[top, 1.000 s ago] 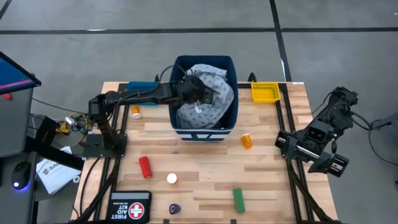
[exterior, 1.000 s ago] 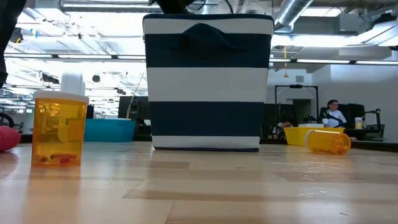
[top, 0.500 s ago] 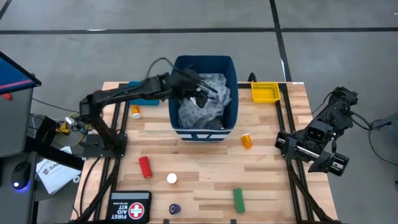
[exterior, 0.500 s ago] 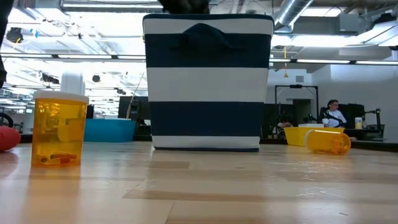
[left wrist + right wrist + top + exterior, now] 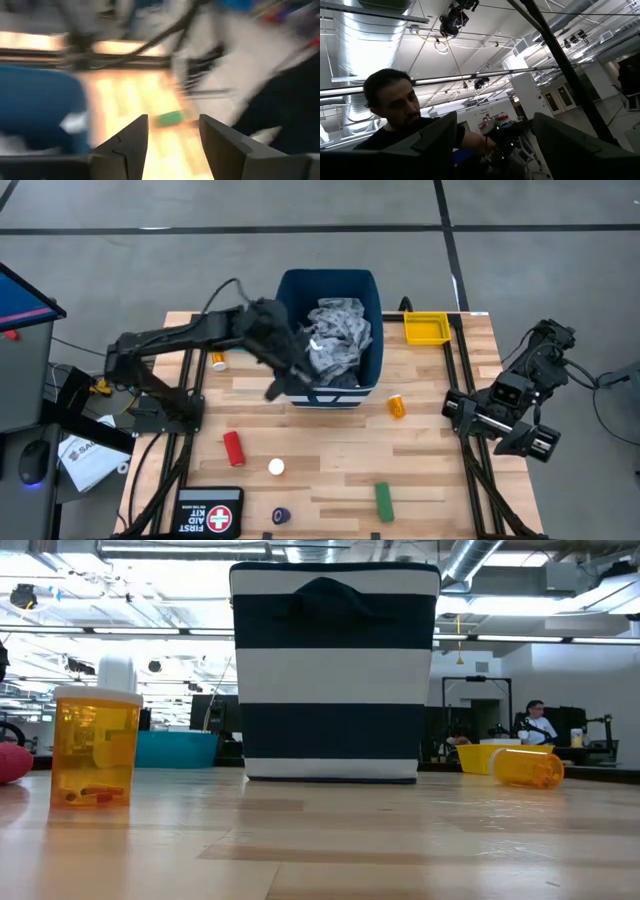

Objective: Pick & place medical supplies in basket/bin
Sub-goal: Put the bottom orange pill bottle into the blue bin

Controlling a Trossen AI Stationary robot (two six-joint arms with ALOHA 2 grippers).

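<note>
The crumpled grey patterned cloth gown point(image 5: 337, 338) sits inside the tall dark blue fabric bin point(image 5: 283, 300) at twelve o'clock on the wooden surface point(image 5: 440, 470). The left claw point(image 5: 290, 370), fingers apart and empty, hangs over the bin's seven o'clock corner. Left loose: orange plastic bottle point(image 5: 397, 406), red cylinder point(image 5: 233, 447), green cylinder point(image 5: 384, 501), white-capped orange bottle point(image 5: 276, 467). The right claw point(image 5: 490, 145) is parked at three o'clock, fingers apart.

A black first-aid pouch point(image 5: 209, 516) with a red-and-white cross lies at the wooden table's point(image 5: 330, 465) near left corner. 1 person point(image 5: 537, 721) sits in the room behind; another person point(image 5: 400, 115) shows nearer, under ceiling ducts.
</note>
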